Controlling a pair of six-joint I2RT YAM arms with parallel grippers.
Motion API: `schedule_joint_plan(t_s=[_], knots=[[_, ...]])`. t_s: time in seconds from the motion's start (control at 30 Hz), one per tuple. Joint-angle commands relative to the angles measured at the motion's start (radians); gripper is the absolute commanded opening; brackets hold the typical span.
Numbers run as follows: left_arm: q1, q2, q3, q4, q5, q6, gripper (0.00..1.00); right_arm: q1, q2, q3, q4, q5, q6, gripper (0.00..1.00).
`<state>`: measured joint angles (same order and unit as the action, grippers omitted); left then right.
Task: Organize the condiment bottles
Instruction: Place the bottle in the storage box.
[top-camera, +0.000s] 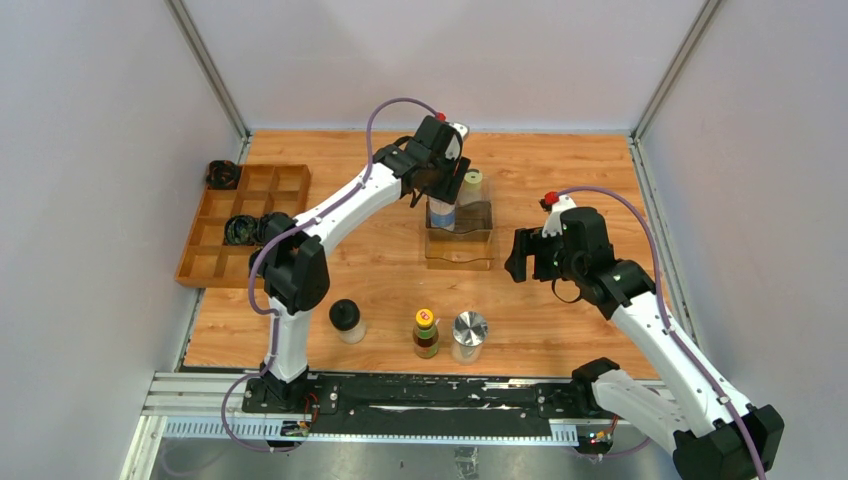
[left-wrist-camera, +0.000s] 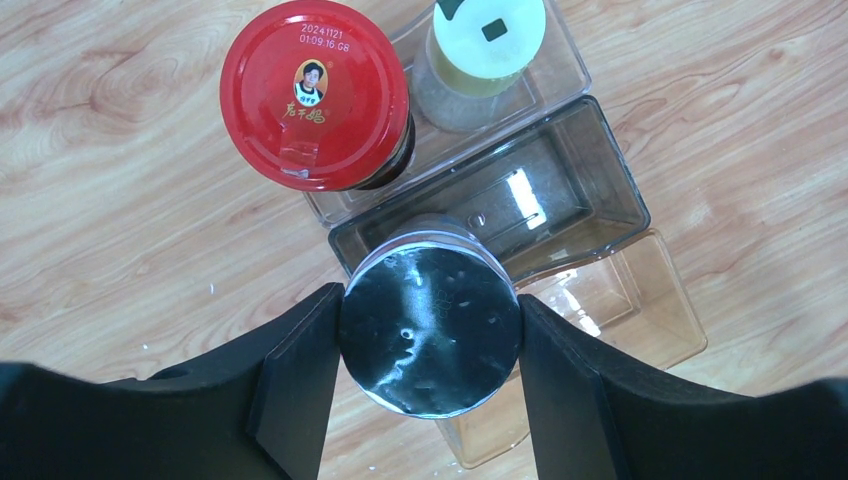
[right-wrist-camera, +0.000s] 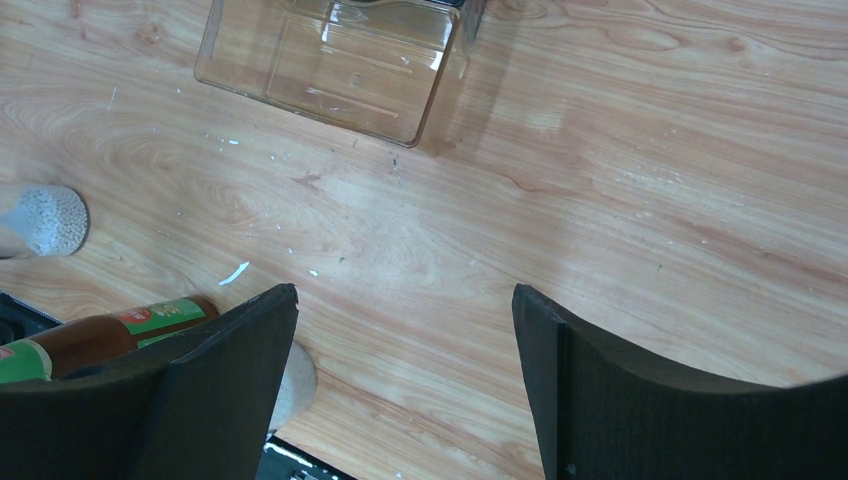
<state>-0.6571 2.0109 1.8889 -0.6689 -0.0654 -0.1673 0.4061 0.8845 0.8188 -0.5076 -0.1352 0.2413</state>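
**A:** Start on the left. What is that arm doing?

**B:** The left gripper (left-wrist-camera: 430, 380) is clamped on the top of the blue-labelled jar (top-camera: 441, 214), one finger on each side. The jar hangs straight beneath the gripper, over the left end of the smoked bin (left-wrist-camera: 600, 190). It is close to the wall between that bin and the near clear bin (left-wrist-camera: 640, 320). I can't tell whether its base has reached the floor of the bin.

**A:** So what could go wrong?

**B:** That wall. If the base lands on the rim and the gripper lets go, I'd expect the jar to tip into the wrong bin or onto the worktop (top-camera: 560, 180). The bins also look light and loose to me, so a sideways nudge might push the whole row.

**A:** And the things next to it?

**B:** The red-lidded dark jar (left-wrist-camera: 312, 95) stands just beyond the gripper and to its left, in the far clear bin (left-wrist-camera: 560, 75). The yellow-capped shaker (left-wrist-camera: 487, 35) is to its right. If the gripper drifts forward as it opens, a finger could clip the red lid.

**A:** And the right side?

**B:** The right gripper (right-wrist-camera: 402, 330) hovers with its fingers wide apart, nothing between them and bare worktop beneath. To its left, nearer the arm bases, stand the black-capped jar (top-camera: 345, 318), the yellow-capped brown sauce bottle (top-camera: 426, 333) and the silver-lidded jar (top-camera: 469, 335). The last two are just beside each other, so reaching for one could topple the other.
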Motion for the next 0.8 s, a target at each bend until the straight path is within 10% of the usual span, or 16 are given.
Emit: schedule_joint_plan(t_s=[0.0,0.77], knots=[[-0.007,-0.003,-0.002,0.037,0.006,0.009,0.65,0.008,0.000,-0.019,0.007,-0.016,-0.005,0.85],[-0.007,0.048,-0.004,0.016,0.004,0.003,0.74,0.008,-0.004,-0.024,0.011,-0.023,-0.002,0.85]])
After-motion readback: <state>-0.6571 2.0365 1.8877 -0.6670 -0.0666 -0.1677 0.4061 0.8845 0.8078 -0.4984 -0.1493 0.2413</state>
